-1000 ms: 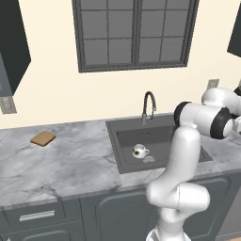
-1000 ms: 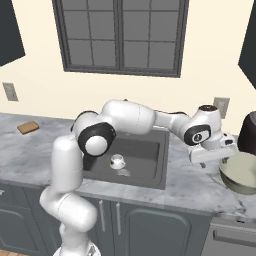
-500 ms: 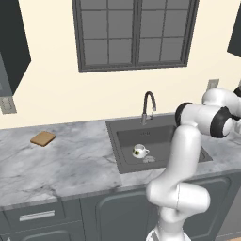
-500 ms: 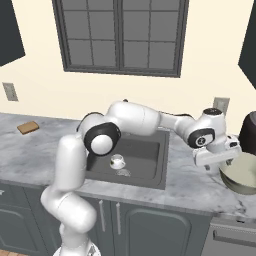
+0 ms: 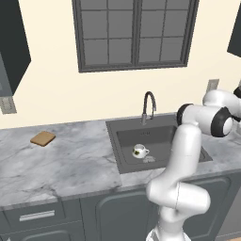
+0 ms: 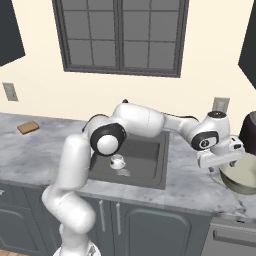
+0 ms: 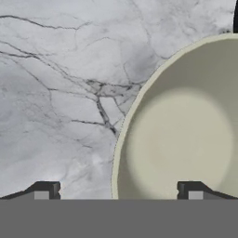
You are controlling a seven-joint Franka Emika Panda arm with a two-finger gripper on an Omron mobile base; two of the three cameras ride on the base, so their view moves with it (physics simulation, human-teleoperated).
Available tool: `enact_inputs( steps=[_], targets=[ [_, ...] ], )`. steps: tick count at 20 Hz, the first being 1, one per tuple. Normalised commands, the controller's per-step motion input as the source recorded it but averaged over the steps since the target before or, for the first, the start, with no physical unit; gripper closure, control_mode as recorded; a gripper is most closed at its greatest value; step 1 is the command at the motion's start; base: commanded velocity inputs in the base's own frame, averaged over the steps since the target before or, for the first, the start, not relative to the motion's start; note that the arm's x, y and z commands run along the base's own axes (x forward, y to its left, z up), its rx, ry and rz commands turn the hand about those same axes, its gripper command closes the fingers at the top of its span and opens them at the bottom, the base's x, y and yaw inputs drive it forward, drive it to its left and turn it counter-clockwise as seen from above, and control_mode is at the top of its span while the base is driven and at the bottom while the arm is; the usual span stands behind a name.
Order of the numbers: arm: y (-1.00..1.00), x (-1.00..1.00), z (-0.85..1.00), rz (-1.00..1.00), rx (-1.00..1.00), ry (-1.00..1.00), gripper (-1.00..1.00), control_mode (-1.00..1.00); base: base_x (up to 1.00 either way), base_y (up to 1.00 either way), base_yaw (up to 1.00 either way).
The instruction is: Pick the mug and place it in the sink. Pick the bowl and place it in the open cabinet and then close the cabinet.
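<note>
Already in the sink (image 5: 160, 141) the mug (image 5: 139, 151) is seen upright on the basin floor, near the round drain, with the faucet (image 5: 148, 104) at about 12 o'clock from it. From the right base view the mug (image 6: 118, 161) is likewise found in the basin (image 6: 145, 152), well apart from the gripper (image 6: 220, 160), which is held far out at 3 o'clock over the marble counter (image 6: 192, 185).

The bowl (image 6: 242, 175) is seen on that counter at the right edge, just beside and slightly below the gripper, at roughly 4 o'clock from it. In the hand view the bowl (image 7: 186, 139) is shown from above, cream inside, its rim curving from 12 o'clock down to 7 o'clock. The gripper (image 7: 118, 191) is spread wide and nothing is grasped: one fingertip (image 7: 44, 190) is placed over bare counter (image 7: 60, 83), while the other fingertip (image 7: 190, 190) lies over the bowl's interior, so the near rim falls between the two. Whether the rim is touched cannot be told.
</note>
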Motion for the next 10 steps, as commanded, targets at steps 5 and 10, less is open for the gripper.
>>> enact_inputs(
  steps=[5,10],
  targets=[
    [-0.12,0.03,-0.15,0.02,0.00,-0.02,-1.00,-1.00,0.00,0.00,0.00],
    [-0.12,0.02,-0.15,0.02,0.00,-0.01,-1.00,-1.00,0.00,0.00,0.00]
  ],
)
